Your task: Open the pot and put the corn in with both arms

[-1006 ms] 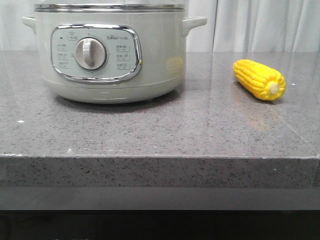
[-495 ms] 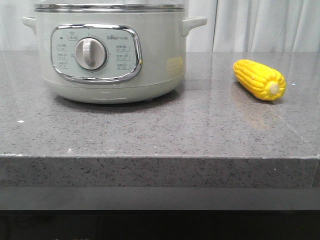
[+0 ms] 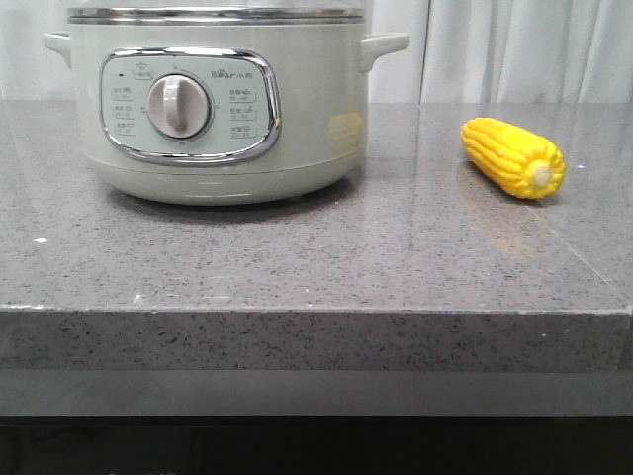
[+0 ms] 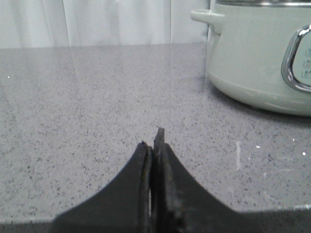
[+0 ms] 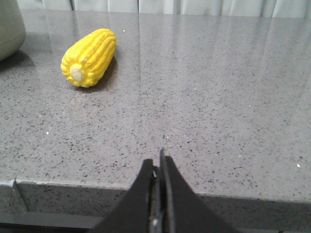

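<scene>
The pale green-grey pot [image 3: 223,109] stands at the back left of the grey stone counter, its dial panel facing me; its top is cut off by the frame edge. The yellow corn [image 3: 512,156] lies on the counter to the right of the pot, stub end toward me. Neither gripper shows in the front view. In the left wrist view my left gripper [image 4: 152,143] is shut and empty over bare counter, with the pot [image 4: 262,53] off to one side. My right gripper [image 5: 156,162] is shut and empty near the counter's front edge, well short of the corn [image 5: 90,57].
The counter [image 3: 316,257] has a thick front edge with a dark drop below it. White curtains [image 3: 514,49] hang behind the counter. The pot has side handles [image 3: 384,46] sticking out at each side.
</scene>
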`<state>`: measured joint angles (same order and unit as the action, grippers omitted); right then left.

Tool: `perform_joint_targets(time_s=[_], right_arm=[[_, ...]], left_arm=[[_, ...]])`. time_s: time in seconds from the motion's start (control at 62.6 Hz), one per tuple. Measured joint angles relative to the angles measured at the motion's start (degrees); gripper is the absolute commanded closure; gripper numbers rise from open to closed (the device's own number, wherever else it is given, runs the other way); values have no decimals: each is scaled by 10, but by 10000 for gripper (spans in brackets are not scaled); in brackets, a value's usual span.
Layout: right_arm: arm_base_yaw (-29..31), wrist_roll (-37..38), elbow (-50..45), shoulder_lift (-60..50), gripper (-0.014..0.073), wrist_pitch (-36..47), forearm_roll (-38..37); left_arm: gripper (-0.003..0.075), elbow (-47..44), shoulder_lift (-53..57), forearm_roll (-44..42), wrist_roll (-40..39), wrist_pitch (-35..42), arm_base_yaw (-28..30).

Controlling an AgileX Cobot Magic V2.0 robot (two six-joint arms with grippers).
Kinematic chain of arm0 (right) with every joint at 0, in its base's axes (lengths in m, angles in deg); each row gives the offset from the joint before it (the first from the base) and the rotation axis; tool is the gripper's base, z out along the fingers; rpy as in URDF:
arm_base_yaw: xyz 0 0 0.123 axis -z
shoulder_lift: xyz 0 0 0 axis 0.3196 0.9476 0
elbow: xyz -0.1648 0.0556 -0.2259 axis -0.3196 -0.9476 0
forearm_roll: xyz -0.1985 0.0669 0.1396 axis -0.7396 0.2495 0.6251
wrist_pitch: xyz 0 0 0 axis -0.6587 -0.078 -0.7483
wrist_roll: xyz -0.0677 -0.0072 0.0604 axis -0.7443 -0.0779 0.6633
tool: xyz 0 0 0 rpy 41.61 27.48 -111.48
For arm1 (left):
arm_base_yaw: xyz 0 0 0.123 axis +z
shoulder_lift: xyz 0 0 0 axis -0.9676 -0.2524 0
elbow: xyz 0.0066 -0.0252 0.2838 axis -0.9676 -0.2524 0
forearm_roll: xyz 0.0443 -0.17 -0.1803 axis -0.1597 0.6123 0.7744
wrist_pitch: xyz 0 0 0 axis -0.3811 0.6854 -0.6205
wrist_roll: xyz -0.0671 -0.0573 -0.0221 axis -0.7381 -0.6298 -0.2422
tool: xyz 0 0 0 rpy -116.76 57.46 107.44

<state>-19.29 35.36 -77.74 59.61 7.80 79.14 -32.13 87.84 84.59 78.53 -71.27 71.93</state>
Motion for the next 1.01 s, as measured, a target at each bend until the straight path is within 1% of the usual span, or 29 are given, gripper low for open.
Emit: perform_joint_targets(time_s=[0.064, 0.24, 0.383, 0.479, 0.559, 0.671, 0.814, 0.846, 0.878, 0.926, 0.942, 0.974, 0.99, 1.006], right_arm=[[0, 0, 0, 0, 714, 1, 0], [0, 0, 5, 0, 714, 1, 0], [0, 0, 71, 0, 714, -41, 0], [0, 0, 141, 24, 714, -62, 0], [0, 0, 200, 76, 714, -71, 0], [0, 0, 275, 158, 714, -76, 0], [0, 0, 327, 240, 713, -79, 0], [0, 0, 332, 250, 709, -79, 0], [0, 0, 335, 258, 695, -79, 0], [0, 0, 336, 263, 650, -79, 0], [0, 0, 336, 263, 621, -79, 0], [0, 0, 337, 264, 575, -80, 0], [0, 0, 337, 265, 535, -80, 0], [0, 0, 337, 265, 505, -81, 0]], left_arm=[[741, 0, 0, 4, 0, 8, 0], [741, 5, 0, 54, -1, 28, 0], [741, 65, -23, 62, -1, 2, 0], [741, 140, -90, 62, -1, -29, 0], [741, 200, -161, 62, -1, -48, 0], [741, 276, -265, 62, -1, -53, 0], [730, 325, -338, 62, -1, -55, 0], [705, 328, -346, 62, -1, -55, 0], [661, 329, -352, 62, -1, -55, 0], [568, 329, -355, 62, -1, -56, 0], [517, 329, -356, 62, -1, -57, 0], [441, 329, -358, 62, -1, -57, 0], [381, 329, -357, 62, -1, -58, 0], [340, 329, -357, 62, -1, -58, 0]])
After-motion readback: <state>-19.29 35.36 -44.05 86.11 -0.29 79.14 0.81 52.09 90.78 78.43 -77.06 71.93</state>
